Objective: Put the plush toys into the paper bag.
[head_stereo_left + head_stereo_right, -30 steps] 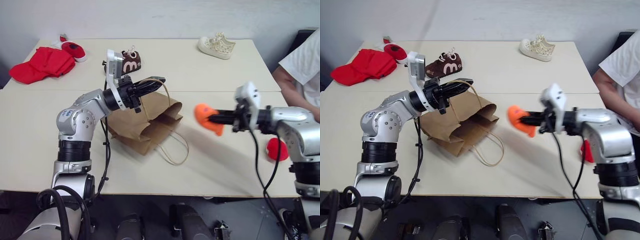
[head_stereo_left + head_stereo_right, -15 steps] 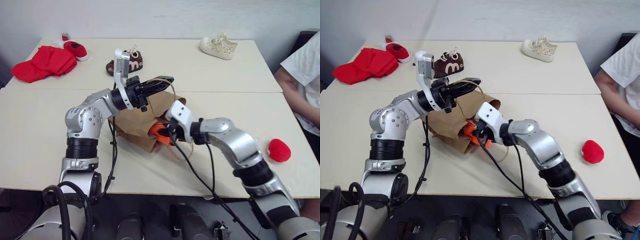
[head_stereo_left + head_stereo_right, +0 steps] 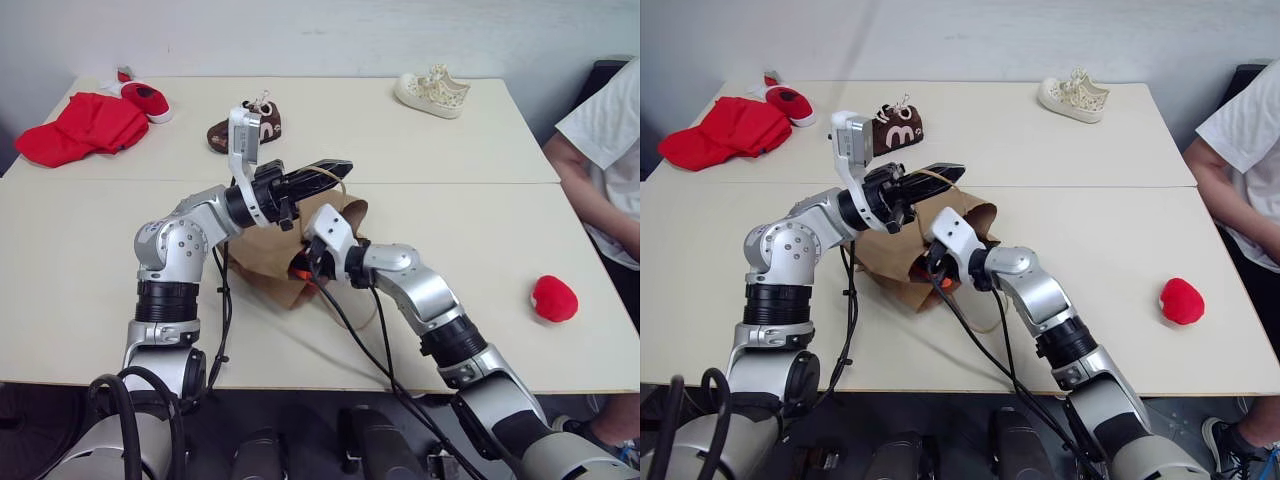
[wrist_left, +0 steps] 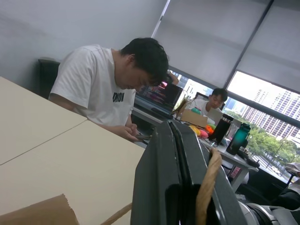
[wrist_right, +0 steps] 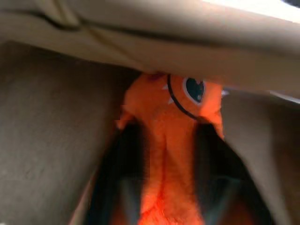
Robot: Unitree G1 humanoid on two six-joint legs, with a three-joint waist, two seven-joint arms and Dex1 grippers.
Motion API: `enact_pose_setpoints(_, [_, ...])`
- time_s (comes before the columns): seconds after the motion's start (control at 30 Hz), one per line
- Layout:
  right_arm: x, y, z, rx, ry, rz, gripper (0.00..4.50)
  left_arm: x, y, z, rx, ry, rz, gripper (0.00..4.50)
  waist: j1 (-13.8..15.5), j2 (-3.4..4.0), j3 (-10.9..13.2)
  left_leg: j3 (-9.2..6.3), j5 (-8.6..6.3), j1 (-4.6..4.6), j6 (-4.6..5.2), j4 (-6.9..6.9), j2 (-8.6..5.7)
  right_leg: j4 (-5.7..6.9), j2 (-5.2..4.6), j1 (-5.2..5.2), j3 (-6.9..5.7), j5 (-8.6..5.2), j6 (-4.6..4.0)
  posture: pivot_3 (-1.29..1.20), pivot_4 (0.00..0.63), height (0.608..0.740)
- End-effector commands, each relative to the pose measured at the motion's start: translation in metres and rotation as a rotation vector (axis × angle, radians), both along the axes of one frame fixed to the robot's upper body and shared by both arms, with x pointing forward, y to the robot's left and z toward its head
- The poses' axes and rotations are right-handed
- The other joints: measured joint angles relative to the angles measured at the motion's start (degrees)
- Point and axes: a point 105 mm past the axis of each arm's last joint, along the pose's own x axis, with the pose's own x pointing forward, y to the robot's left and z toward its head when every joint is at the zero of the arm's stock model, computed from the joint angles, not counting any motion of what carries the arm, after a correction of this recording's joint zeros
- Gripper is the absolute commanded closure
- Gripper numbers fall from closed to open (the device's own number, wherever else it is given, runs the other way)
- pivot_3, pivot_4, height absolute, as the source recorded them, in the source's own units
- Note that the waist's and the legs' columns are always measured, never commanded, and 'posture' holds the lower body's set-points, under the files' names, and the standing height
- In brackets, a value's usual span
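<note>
Cream tabletop, right gripper [image 3: 933, 272] now buried in the paper bag [image 3: 262, 262].
A second ago it carried the orange plush toy [image 5: 174, 154] beside the bag; its fingers straddle the toy inside. Left gripper [image 3: 340, 165], closed, has the handle [image 4: 209, 180] looped over its fingers. Red plush toy [image 3: 554, 298] lies apart.

The brown kraft paper bag [image 3: 285, 250] has its mouth taken up by the right gripper [image 3: 303, 270] and the orange plush toy [image 5: 171, 140]. Bare tabletop [image 3: 500, 260] lies open toward the red rounded plush toy [image 3: 554, 298].
</note>
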Motion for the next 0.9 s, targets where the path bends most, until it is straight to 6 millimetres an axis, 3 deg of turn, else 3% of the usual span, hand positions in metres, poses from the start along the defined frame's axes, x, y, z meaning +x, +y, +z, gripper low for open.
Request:
enact_pose_setpoints(0.03, [-0.015, -0.02, 0.031, 0.044, -0.144, 0.045, 1.81, -0.004, 0.005, 0.01, -0.024, -0.052, 0.016, 4.5, 0.09, 0.0, 0.0, -0.01, 0.0, 0.0, 0.0, -0.01, 0.0, -0.01, 0.0, 0.0, 0.0, 0.0, 0.0, 0.0, 0.15, 0.74])
enact_pose_setpoints(0.13, [-0.036, -0.039, 0.049, 0.088, -0.21, 0.102, 0.76, -0.001, 0.008, 0.007, -0.018, -0.045, 0.039, 4.5, 0.09, -0.01, 0.01, -0.02, -0.01, -0.02, 0.01, -0.03, 0.0, -0.05, 0.01, 0.0, -0.01, 0.0, 0.0, 0.0, 0.15, 0.74])
enact_pose_setpoints(0.2, [-0.048, -0.056, 0.051, 0.092, -0.208, 0.126, 0.09, 0.001, 0.008, 0.007, -0.02, -0.045, 0.047, 4.5, 0.18, -0.01, 0.0, -0.02, -0.01, -0.01, 0.0, -0.03, 0.0, -0.13, 0.03, 0.0, -0.01, 0.0, 0.0, 0.0, 0.15, 0.74])
enact_pose_setpoints(0.37, [-0.074, -0.114, 0.053, 0.192, -0.178, 0.082, 0.09, 0.001, 0.008, 0.006, -0.032, -0.048, 0.056, 4.5, 1.1, -0.03, 0.02, -0.01, -0.01, 0.02, 0.0, -0.04, -0.02, -0.26, 0.04, 0.03, -0.01, 0.0, 0.0, 0.0, 0.15, 0.74])
enact_pose_setpoints(0.47, [-0.081, -0.143, 0.05, 0.243, -0.119, -0.056, 0.09, 0.002, 0.009, 0.005, -0.037, -0.046, 0.064, 4.5, 1.55, -0.04, 0.02, 0.0, -0.01, 0.06, 0.01, -0.04, -0.03, -0.26, 0.05, 0.07, 0.01, 0.0, 0.0, 0.0, 0.15, 0.74])
enact_pose_setpoints(0.6, [-0.109, -0.186, 0.044, 0.183, -0.112, -0.194, 0.04, 0.001, 0.011, 0.006, -0.025, -0.066, 0.075, 4.5, 1.7, -0.04, 0.02, 0.01, -0.01, 0.11, 0.01, -0.03, -0.07, -0.22, 0.05, 0.11, 0.07, 0.01, 0.01, 0.0, 0.15, 0.74])
enact_pose_setpoints(0.77, [-0.171, -0.278, 0.008, 0.02, -0.136, -0.637, 0.04, 0.004, 0.017, 0.013, -0.058, -0.072, 0.101, 4.5, 3.22, -0.05, 0.03, -0.09, 0.0, 0.11, -0.01, -0.13, -0.06, -0.43, 0.17, 0.19, 0.04, 0.0, 0.02, 0.0, 0.15, 0.74])
enact_pose_setpoints(0.9, [-0.204, -0.308, -0.016, -0.051, -0.114, -0.815, 0.04, 0.011, 0.019, 0.015, -0.046, -0.077, 0.131, 4.5, 2.71, -0.09, 0.04, 0.12, -0.01, 0.32, 0.04, -0.12, -0.12, -0.47, 0.15, 0.38, 0.25, 0.1, 0.15, 0.0, 0.15, 0.74])
